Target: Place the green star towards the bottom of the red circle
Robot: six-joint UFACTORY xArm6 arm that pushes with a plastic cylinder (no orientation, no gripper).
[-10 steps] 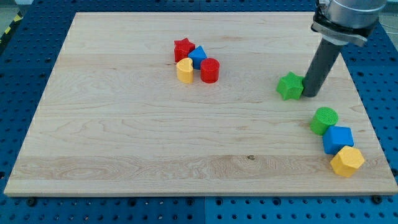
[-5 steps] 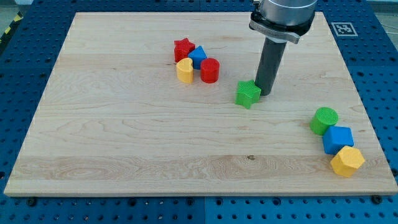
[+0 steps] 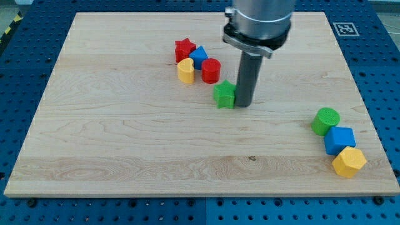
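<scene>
1 green star (image 3: 224,95) sits just below-right of the red circle (image 3: 210,70), my tip (image 3: 242,105) touching its right side; no claw shows.

My tip (image 3: 242,104) has travelled from the board's right part toward nine o'clock, pushing the small green star block (image 3: 224,95) ahead of it. The star, earlier well apart from the red cylinder block (image 3: 210,70), now sits just beside it at its five o'clock, tip touching the star's three o'clock side.
</scene>
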